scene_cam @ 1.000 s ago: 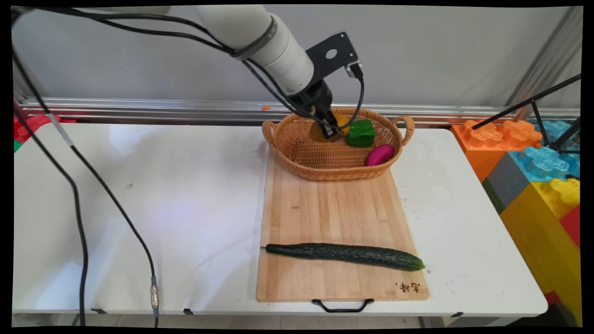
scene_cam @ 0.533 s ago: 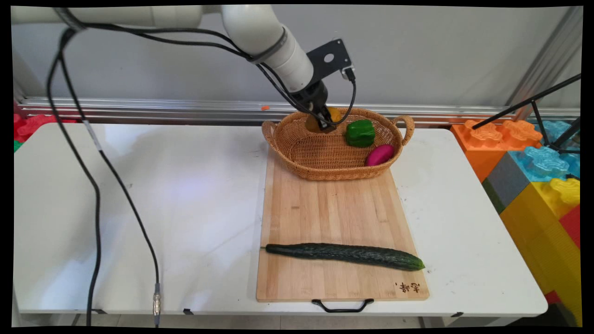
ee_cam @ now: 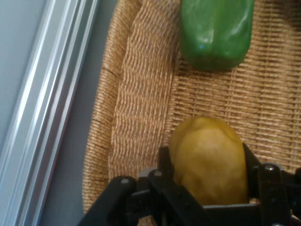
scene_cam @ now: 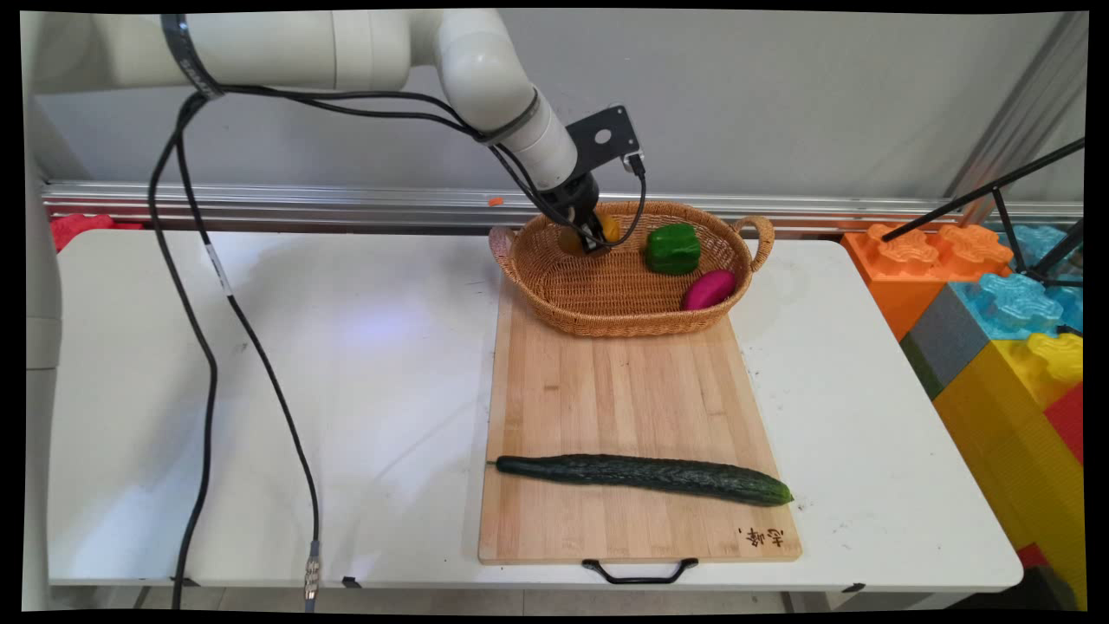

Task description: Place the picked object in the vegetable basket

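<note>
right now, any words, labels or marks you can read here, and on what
Dark characters on the board's near right corner: handwritten-style marks, too small to read.
No legible text on the basket, pepper, cucumber or the yellow fruit in the gripper.

Grey wall (scene_cam: pixel 780 95), white table (scene_cam: pixel 364 364) — foam blocks (scene_cam: pixel 1005 295)

We see the white arm reaching in from the upper left, elbow bent, wrist angled down and to the right; its black claw (scene_cam: pixel 591 240) is low, fingers (ee_cam: pixel 165 162) clamped on a yellow object.
</note>
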Robot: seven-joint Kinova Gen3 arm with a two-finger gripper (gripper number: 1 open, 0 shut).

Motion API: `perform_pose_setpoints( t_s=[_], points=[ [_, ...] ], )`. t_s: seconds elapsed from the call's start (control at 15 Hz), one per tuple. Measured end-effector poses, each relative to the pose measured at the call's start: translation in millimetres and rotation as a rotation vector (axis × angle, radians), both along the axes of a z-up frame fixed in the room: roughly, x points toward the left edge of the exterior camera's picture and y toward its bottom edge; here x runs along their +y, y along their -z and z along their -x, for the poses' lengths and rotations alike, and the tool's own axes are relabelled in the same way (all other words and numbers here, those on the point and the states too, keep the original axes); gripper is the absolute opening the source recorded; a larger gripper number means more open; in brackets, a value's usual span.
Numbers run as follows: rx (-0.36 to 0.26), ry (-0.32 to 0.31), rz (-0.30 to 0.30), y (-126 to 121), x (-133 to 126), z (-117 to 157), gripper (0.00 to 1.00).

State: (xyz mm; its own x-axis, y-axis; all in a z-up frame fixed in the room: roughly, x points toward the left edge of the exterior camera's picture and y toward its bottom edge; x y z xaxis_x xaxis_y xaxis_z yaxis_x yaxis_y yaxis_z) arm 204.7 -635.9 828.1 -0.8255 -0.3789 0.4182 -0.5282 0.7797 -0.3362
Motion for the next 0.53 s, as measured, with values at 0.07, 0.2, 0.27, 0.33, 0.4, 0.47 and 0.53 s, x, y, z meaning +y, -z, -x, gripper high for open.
perform_pose_setpoints(
  t_s=[0.07,0.2,0.27,0.33,0.4,0.47,0.53],
  points=[
    [-0.002,-0.001,-0.003,4.1,-3.3,-1.4,0.0],
    [-0.007,-0.001,-0.011,11.6,-9.6,-3.9,0.0],
    [-0.009,-0.001,-0.014,13.8,-11.6,-5.2,0.0],
    [-0.01,-0.002,-0.018,15.7,-13.4,-6.5,0.0],
    [-0.011,-0.002,-0.022,17.3,-15.3,-7.2,0.0],
    [-0.011,-0.002,-0.026,18.6,-17.3,-8.1,0.0],
    [-0.01,-0.002,-0.029,19.2,-18.5,-8.8,0.0]
  ],
)
